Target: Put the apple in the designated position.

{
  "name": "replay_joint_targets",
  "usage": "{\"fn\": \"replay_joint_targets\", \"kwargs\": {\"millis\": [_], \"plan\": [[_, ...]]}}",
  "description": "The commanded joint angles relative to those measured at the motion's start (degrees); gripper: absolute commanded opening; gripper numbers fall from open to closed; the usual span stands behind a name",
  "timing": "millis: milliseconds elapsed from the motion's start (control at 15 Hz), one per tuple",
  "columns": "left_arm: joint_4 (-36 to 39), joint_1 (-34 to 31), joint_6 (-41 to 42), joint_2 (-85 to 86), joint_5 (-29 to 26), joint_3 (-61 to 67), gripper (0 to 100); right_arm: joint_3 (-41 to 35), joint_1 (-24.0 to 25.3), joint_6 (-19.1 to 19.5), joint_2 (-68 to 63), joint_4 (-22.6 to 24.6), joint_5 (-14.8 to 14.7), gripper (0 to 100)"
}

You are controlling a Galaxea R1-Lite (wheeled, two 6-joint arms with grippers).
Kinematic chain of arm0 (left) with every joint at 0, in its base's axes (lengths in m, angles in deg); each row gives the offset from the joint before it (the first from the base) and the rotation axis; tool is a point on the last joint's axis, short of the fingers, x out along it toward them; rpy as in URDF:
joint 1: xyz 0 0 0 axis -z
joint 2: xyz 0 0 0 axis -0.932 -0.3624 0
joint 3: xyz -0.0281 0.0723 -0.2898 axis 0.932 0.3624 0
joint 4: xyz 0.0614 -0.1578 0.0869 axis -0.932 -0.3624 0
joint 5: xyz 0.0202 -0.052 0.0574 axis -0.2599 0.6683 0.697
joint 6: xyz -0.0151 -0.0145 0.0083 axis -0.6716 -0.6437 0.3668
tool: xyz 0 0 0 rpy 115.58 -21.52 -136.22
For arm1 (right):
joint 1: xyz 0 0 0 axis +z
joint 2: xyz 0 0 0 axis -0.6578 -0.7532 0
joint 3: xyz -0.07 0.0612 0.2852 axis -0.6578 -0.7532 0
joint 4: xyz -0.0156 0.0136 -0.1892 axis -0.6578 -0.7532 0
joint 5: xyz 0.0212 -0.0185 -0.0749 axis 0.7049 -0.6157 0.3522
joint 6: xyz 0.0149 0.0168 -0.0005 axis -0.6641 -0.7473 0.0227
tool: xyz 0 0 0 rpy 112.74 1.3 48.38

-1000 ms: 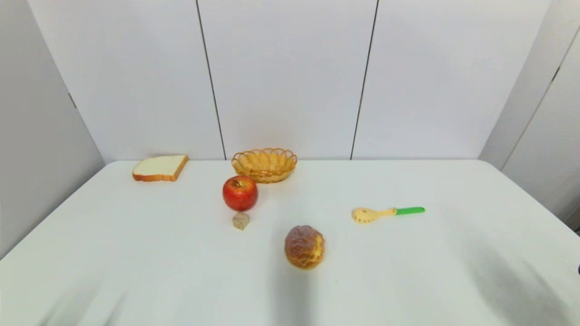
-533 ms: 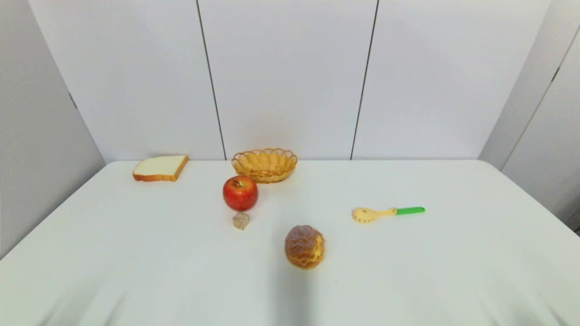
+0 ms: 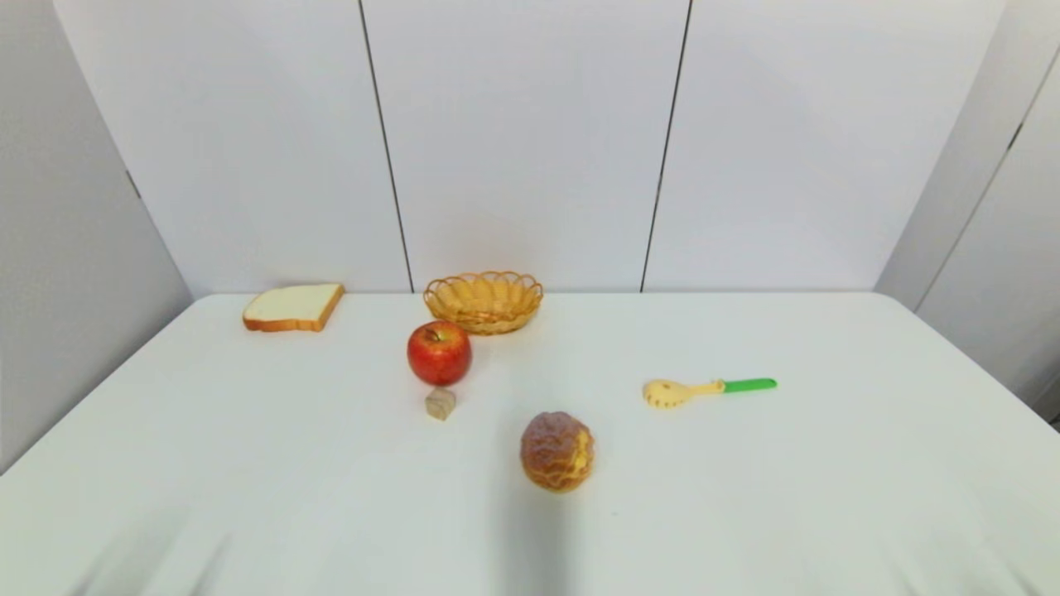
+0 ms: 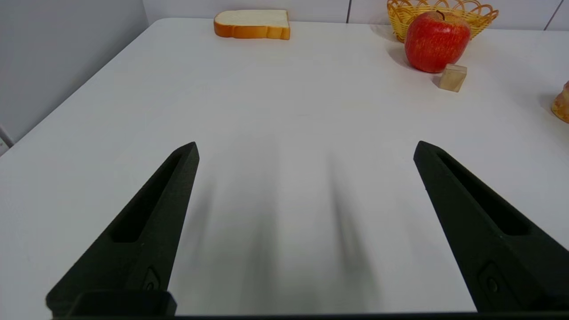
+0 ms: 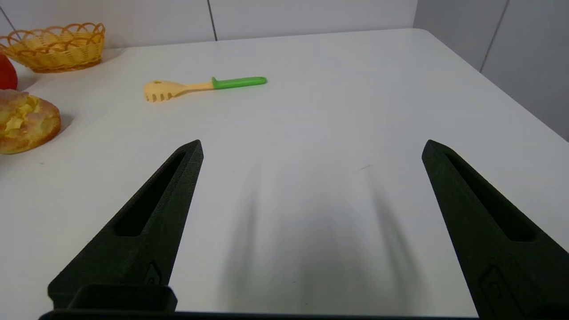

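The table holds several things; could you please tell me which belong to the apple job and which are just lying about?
Job: apple; left gripper and right gripper, both open, near the table's front edge.
Lying about: basket, bread slice, small cube, pastry ball, spoon.

Your head camera looks forward and down across the desk [image 3: 745, 497] toward 12 o'clock. Each wrist camera sits low near the desk's front edge; both share the basket [image 4: 480, 13], at 11 o'clock overhead.

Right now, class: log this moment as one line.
apple: on table, before basket, untouched | left gripper: open, empty | right gripper: open, empty
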Motion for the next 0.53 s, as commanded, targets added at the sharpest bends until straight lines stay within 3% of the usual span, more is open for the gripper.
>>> {"fn": "replay_joint_targets", "kwargs": {"millis": [67,533], "plan": [[-0.01,0.00,-0.02,-0.07,0.01,0.00,100,-0.73,0.01,0.07,-0.07,0.04,-0.03,100],[-0.01,0.00,-0.02,-0.07,0.01,0.00,100,-0.73,0.01,-0.37,-0.07,0.04,-0.12,100]]}}
